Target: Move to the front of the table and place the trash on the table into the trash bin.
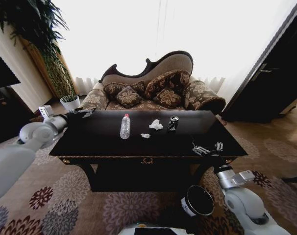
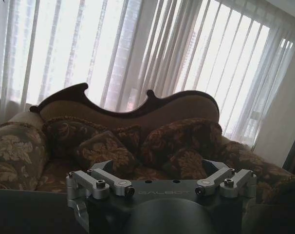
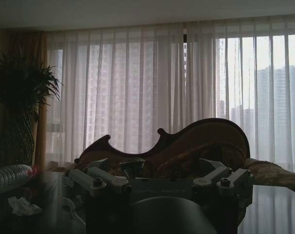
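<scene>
Head view shows the robot already parked at the near long edge of the table (image 1: 114, 142), so the driving part looks finished and the picking is the step in hand.

The left gripper (image 1: 85, 112) hovers over the table's far left corner, and the right gripper (image 1: 207, 148) hovers over its near right edge. Both hold nothing. Their fingers are hard to read at this range, but both grippers are fully open.

The trash lies near the middle of the tabletop. Counted, there is one clear plastic bottle (image 1: 125, 126) lying on its side left of centre, one dark can (image 1: 173, 123) to the right, and two white paper wads: a larger wad (image 1: 156, 125) just left of the can and a smaller wad (image 1: 145, 135) nearer the robot. That makes four pieces.

One black trash bin (image 1: 198, 200) sits on the carpet on the robot's side of the table, towards the right and close to the right arm.

To do the step well, the right arm seems the better choice, since the can and wads lie on its side and the bin is below it. A sensible approach is to come down from above, close firmly on one piece, and lift clear of the table edge before swinging over the bin. The lying bottle could roll if nudged, so it should be gripped squarely.
</scene>
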Motion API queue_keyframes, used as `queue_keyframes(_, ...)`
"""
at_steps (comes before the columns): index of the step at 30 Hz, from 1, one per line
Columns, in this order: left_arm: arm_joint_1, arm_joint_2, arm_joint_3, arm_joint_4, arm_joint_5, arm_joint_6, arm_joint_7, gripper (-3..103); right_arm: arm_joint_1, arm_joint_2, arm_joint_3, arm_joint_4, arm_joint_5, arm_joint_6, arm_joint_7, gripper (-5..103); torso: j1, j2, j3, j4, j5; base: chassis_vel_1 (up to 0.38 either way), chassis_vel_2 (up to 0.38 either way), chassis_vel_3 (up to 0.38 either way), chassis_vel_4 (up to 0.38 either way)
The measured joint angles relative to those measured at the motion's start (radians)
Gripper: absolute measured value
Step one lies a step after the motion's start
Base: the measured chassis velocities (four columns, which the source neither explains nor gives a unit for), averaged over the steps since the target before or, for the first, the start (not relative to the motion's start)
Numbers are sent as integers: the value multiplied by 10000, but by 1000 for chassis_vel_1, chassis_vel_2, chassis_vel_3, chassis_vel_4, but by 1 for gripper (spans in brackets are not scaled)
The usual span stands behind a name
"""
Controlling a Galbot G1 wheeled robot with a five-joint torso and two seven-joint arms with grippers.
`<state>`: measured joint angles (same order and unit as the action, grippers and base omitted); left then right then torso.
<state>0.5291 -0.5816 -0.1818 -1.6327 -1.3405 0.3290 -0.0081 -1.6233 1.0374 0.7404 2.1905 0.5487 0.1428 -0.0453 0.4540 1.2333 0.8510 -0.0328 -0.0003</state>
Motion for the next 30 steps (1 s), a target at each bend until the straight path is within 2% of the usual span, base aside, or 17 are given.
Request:
queue_keyframes(1,0,0,0,0,0,0,0,100,0,0,0,0,0,0,0,100,0,0,0,0,0,0,0,0,0)
queue_keyframes(6,-681,-1529,1109,-63,173,46,-559,100,-1,232,-97,13,-165,-136,28,100,1,-1,1,5,2,0,0,0,0)
queue_keyframes(7,-681,-1529,1109,-63,173,46,-559,100,-1,232,-97,13,-165,-136,28,100,1,-1,1,5,2,0,0,0,0)
queue_keyframes(10,-777,-2187,1539,-915,155,135,-1185,100,8,264,-71,-87,-194,-144,33,100,0,0,0,0,2,0,0,0,0)
queue_keyframes(11,-819,-2383,1815,-1599,84,216,-1549,100,1,333,9,-139,-211,-142,34,100,0,-1,0,1,4,0,0,0,0)
queue_keyframes(13,-838,-2428,1919,-1855,62,253,-1692,100,-13,373,49,-143,-215,-139,33,100,0,-1,0,1,5,0,0,0,0)
queue_keyframes(16,-728,-2422,2269,-3069,-119,597,-2668,100,-161,768,292,-105,-245,-95,32,100,-1,0,-2,-6,6,0,0,0,0)
queue_keyframes(17,-463,-2239,2240,-3457,-148,780,-3045,100,-160,821,296,-91,-255,-93,31,100,-2,0,-2,-4,4,0,0,0,0)
queue_keyframes(19,-307,-2127,2196,-3632,-149,872,-3212,100,-153,838,294,-91,-261,-93,27,100,-2,0,-2,-2,1,0,0,0,0)
queue_keyframes(22,606,-1485,1689,-4430,-224,1247,-4152,100,-52,871,166,-112,-341,-92,5,100,-3,1,-3,9,-2,0,0,0,0)
queue_keyframes(26,1299,-1229,1171,-4696,-297,1624,-4617,100,46,975,-61,-136,-446,-92,-3,100,-3,0,-2,6,0,0,0,0,0)
queue_keyframes(30,1542,-1305,975,-4497,-284,1789,-4711,100,123,997,-250,-169,-518,-92,-14,100,-3,0,-2,6,1,0,0,0,0)
